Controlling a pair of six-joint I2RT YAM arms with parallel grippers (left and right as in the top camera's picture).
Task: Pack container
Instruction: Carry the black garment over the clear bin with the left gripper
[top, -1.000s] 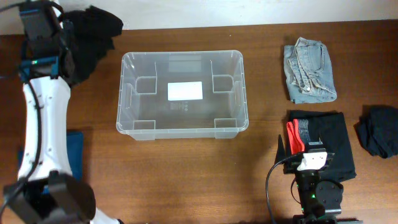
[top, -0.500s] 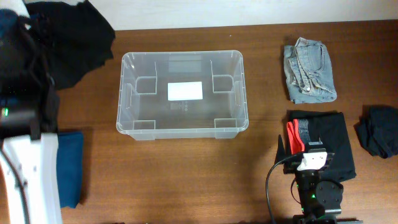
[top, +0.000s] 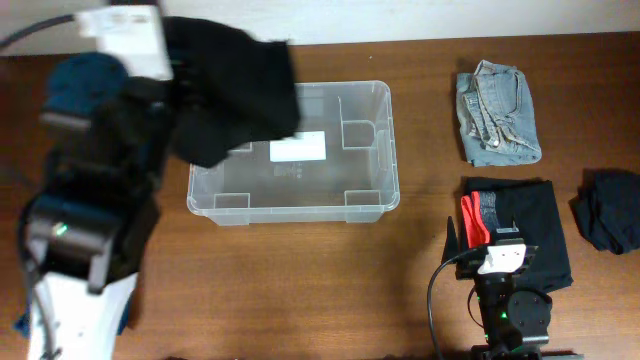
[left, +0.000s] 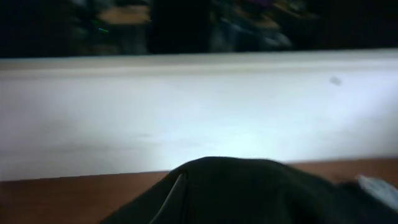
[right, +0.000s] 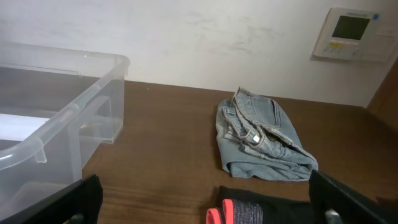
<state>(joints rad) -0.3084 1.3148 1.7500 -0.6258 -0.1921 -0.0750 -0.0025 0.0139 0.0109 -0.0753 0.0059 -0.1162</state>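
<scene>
The container is a clear plastic bin at the table's middle, with a white label on its base; the right wrist view shows its near corner. A black garment hangs over the bin's back left part, lifted off the table. My left gripper is shut on this garment. In the left wrist view the black cloth fills the bottom and hides the fingers. My right gripper stands open at the front right, with nothing between its fingers.
Folded light-blue jeans lie at the back right, also seen as jeans from the right wrist. A folded black garment with a red band lies under the right gripper. A dark crumpled garment sits at the right edge.
My left arm has swung from the far left corner towards the right, lifting the black garment with it over the bin's left end. The right arm has not moved.
</scene>
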